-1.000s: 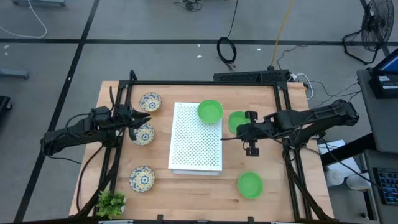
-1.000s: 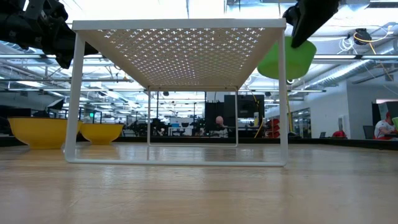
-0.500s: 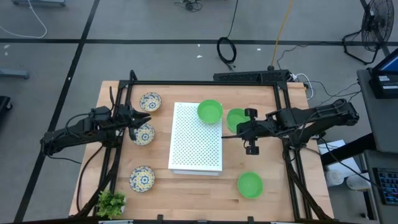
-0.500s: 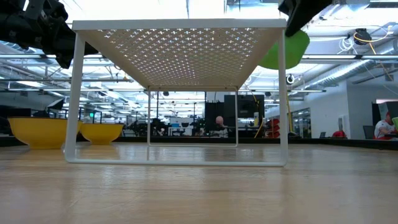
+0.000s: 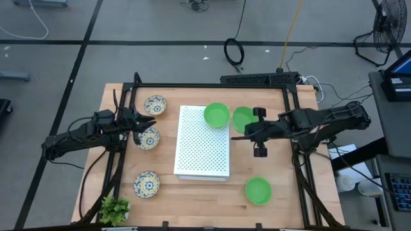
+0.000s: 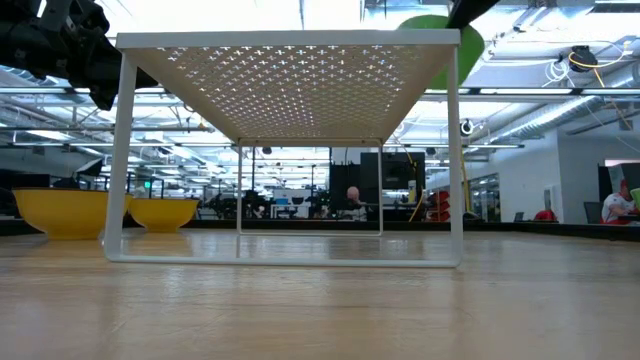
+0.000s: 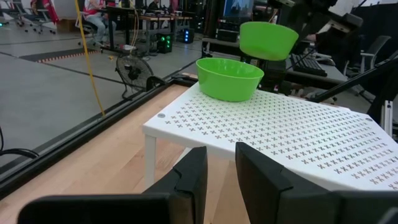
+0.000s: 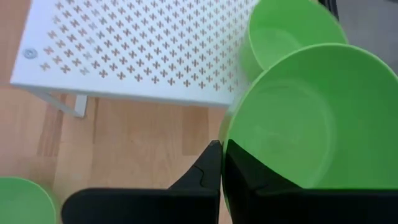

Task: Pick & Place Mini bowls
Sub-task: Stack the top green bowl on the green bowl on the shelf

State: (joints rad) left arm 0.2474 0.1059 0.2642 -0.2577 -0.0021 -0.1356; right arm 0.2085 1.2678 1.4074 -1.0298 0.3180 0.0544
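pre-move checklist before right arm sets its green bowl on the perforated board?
1. Right gripper pinching the rim of the carried green bowl: ok.
2. Carried bowl lifted to about board-top height in the low view: ok.
3. Bowl over the white perforated board: not ok, it hangs off the board's edge.
4. Gap to the green bowl on the board: cannot tell.
5. Free board surface beside that bowl: ok.
6. Left gripper off the board, by a patterned bowl: ok.

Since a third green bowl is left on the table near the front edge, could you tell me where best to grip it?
Probably by the rim: the green bowl sits upright with its mouth open upward and bare wood all round, so fingers can come down from above, one inside the wall and one outside. The right gripper holds its raised bowl that same way.
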